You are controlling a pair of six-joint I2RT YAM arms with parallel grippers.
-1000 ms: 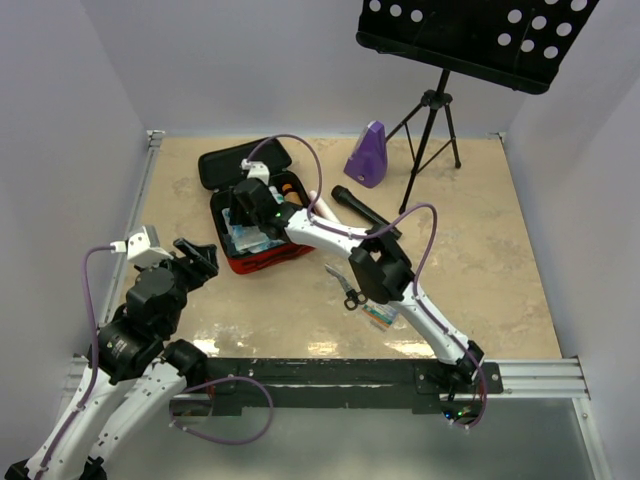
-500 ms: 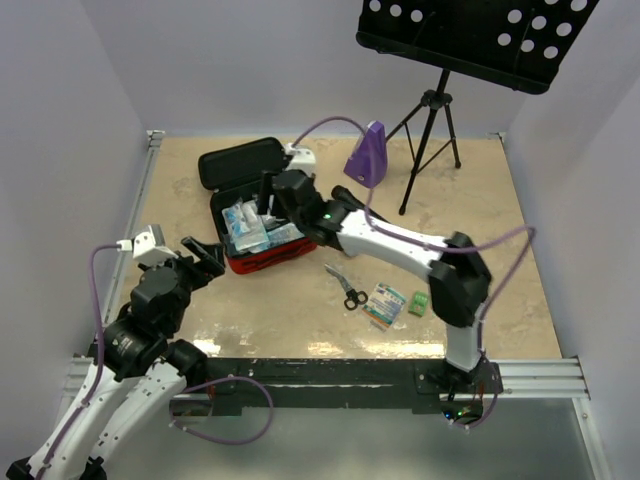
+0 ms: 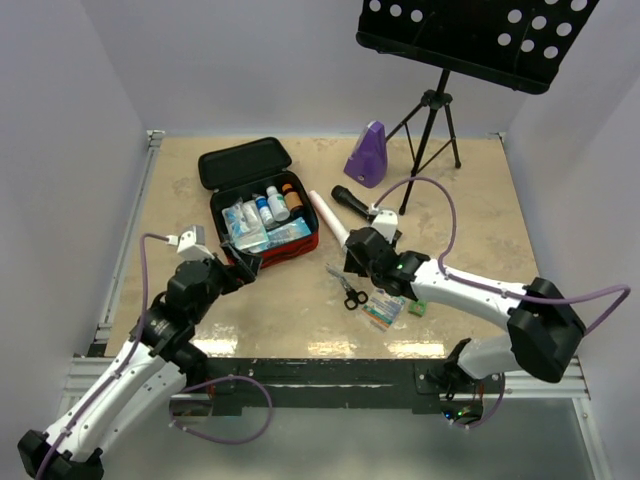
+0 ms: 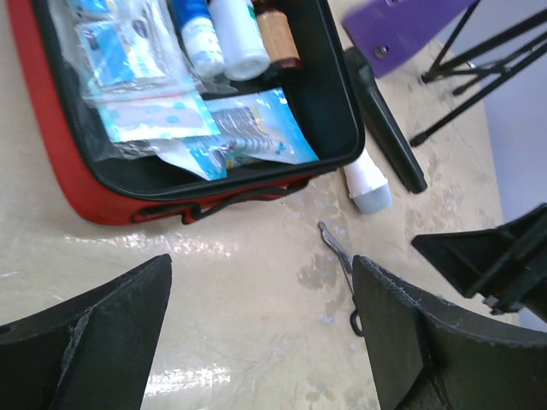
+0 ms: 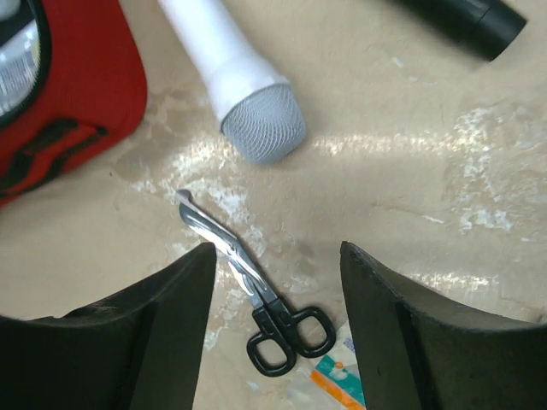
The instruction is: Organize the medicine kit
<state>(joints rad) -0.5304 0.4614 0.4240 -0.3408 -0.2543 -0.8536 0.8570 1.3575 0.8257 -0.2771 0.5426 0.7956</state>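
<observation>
Hovering partly open over the scissors, the right gripper is closer; they lie just right of the medicine kit, blades pointing at it.

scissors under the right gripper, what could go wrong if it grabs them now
1. The scissors lie flat on the table, so the open right gripper may scrape the surface or slip off the thin blades.
2. Their handles overlap a packet, which could get dragged along.
3. The white microphone lies close to the blade tip and may roll if bumped.
</observation>
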